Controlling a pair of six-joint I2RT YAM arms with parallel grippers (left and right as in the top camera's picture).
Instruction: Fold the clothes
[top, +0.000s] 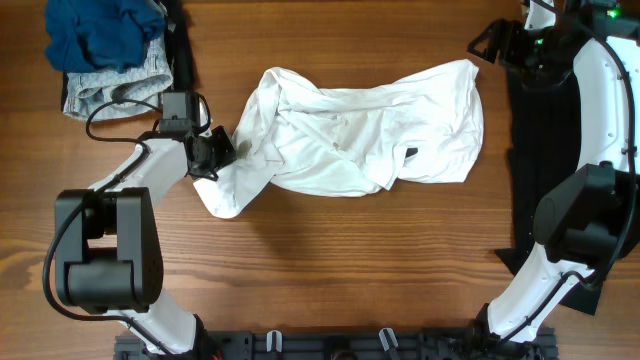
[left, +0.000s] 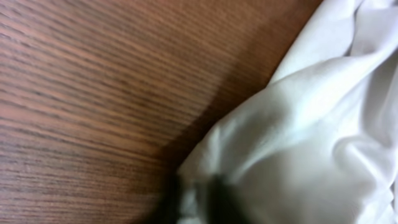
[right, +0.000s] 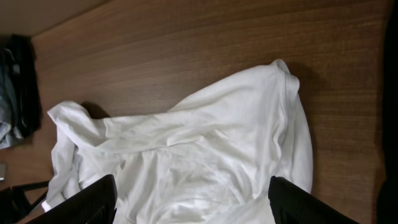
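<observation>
The white shirt (top: 370, 130) lies crumpled and much wrinkled across the middle of the wooden table, with a small black mark (top: 411, 153) near its right part. My left gripper (top: 218, 152) is at the shirt's left edge. In the left wrist view its dark fingers (left: 196, 199) are shut on a fold of the white fabric (left: 311, 137), low on the table. My right gripper (top: 485, 42) is raised by the shirt's far right corner. Its fingers (right: 199, 208) are spread wide and empty over the shirt (right: 199, 143).
A pile of blue and grey clothes (top: 100, 40) sits at the back left, with a black garment (top: 182, 45) beside it. A black mat (top: 540, 150) lies along the right edge. Bare wood (top: 350, 260) shows in front of the shirt.
</observation>
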